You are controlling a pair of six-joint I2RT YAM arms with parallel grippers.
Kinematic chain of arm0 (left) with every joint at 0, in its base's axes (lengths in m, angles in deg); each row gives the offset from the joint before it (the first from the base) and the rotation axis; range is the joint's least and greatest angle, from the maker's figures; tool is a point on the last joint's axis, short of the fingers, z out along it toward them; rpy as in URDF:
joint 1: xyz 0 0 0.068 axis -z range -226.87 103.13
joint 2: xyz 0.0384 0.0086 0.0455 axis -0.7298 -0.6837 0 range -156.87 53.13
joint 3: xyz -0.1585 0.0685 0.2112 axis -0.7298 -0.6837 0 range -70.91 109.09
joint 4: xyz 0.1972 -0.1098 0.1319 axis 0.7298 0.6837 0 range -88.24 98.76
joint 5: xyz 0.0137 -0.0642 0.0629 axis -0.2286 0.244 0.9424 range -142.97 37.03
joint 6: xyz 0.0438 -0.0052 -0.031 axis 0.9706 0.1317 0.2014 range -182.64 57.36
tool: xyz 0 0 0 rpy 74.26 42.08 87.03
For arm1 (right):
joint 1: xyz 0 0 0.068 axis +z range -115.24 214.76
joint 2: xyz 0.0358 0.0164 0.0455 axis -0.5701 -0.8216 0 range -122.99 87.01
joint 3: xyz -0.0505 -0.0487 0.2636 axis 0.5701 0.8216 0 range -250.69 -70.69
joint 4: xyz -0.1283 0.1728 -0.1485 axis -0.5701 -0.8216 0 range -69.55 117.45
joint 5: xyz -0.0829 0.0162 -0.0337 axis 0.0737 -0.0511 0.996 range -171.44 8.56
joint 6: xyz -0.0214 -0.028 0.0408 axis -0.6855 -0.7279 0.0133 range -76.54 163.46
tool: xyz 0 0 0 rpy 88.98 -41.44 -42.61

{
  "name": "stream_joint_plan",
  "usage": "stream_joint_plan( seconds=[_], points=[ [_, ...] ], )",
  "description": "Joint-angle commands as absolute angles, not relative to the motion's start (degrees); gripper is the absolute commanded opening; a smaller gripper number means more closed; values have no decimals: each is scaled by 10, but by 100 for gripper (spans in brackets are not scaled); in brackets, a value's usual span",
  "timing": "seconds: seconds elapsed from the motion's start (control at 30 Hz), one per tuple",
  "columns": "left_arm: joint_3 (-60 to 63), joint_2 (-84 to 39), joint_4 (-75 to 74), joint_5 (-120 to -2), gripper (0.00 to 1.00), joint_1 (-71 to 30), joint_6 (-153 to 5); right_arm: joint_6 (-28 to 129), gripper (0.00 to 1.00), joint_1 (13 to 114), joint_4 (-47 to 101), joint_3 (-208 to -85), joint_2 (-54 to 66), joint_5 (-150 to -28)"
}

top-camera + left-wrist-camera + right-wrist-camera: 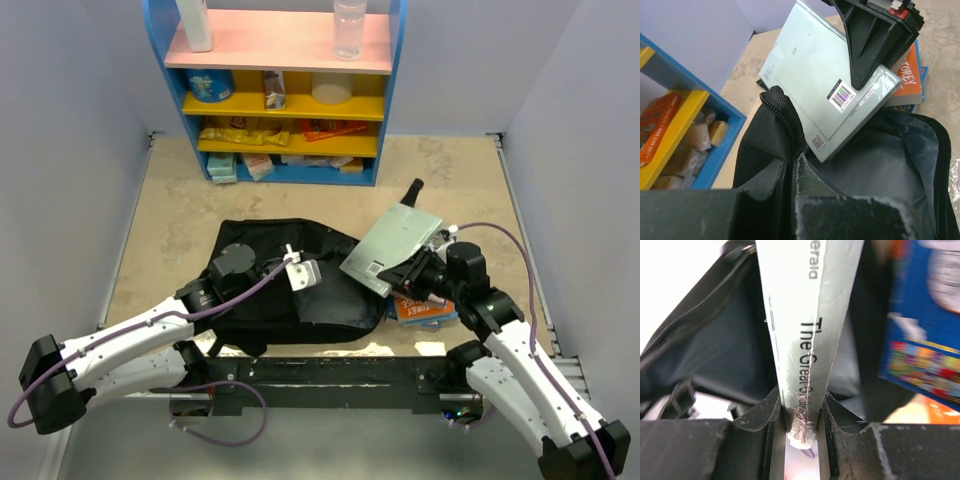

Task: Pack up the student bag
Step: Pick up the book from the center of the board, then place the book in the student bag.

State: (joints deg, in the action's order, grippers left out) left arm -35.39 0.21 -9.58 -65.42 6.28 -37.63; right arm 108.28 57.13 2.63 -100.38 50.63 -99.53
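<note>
Your left gripper (791, 180) is clamped on the rim of the student bag (270, 290), pinching a fold of black fabric between its fingers and lifting that edge so the mouth gapes and the grey lining shows. The bag lies flat in the middle of the beige table (180, 210), just ahead of the 2 arm bases, with its open end facing your right arm. Your right gripper (801, 432) is closed on a grey book (392, 248), gripping it by the spine end. The book is tilted, and its barcoded corner sits at the bag's open mouth, close to the raised fabric. Under your right arm, just beside the bag, rests a small stack of books (425, 312) — an orange cover on top, blue beneath. At the far edge of the table stands a blue shelf unit (290, 90) with yellow and pink boards, loaded with packets and boxes, well apart from the bag.
</note>
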Motion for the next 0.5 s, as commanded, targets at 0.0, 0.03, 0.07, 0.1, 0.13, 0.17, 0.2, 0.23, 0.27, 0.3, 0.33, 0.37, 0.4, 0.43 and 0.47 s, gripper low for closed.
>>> stream_joint_plan(
  seconds=[0.0,0.03,0.07,0.1,0.13,0.17,0.2,0.23,0.27,0.3,0.33,0.37,0.4,0.43,0.47],
  points=[
    [-337,25,-182,-628,0,55,-371,1005,0,573,150,-1069,492,-1094],
    [-330,26,-183,-623,0,53,-368,999,0,574,159,-1073,490,-1121],
    [-327,27,-183,-619,0,50,-365,982,0,575,160,-1084,484,-1128],
    [-325,29,-186,-611,0,49,-359,967,0,575,136,-1091,476,-1134],
    [-322,30,-188,-608,0,46,-353,954,0,584,130,-1096,462,-1149],
    [-321,35,-192,-604,0,46,-347,944,0,590,130,-1098,459,-1148],
    [-319,35,-193,-599,0,44,-340,941,0,597,133,-1097,458,-1146],
    [-314,35,-190,-598,0,44,-337,942,0,613,140,-1093,450,-1146],
    [-311,33,-186,-597,0,43,-335,945,0,620,148,-1081,444,-1148],
    [-311,34,-185,-595,0,41,-329,950,0,628,171,-1074,435,-1151],
    [-308,35,-185,-595,0,39,-327,953,0,651,186,-1068,425,-1153],
    [-307,37,-185,-593,0,39,-324,959,0,663,200,-1061,407,-1150],
    [-305,37,-184,-592,0,38,-321,962,0,672,226,-1058,395,-1155],
    [-300,39,-182,-593,0,38,-321,963,0,676,237,-1055,383,-1161],
    [-299,44,-173,-596,0,38,-319,965,0,678,249,-1051,361,-1169]
  ],
)
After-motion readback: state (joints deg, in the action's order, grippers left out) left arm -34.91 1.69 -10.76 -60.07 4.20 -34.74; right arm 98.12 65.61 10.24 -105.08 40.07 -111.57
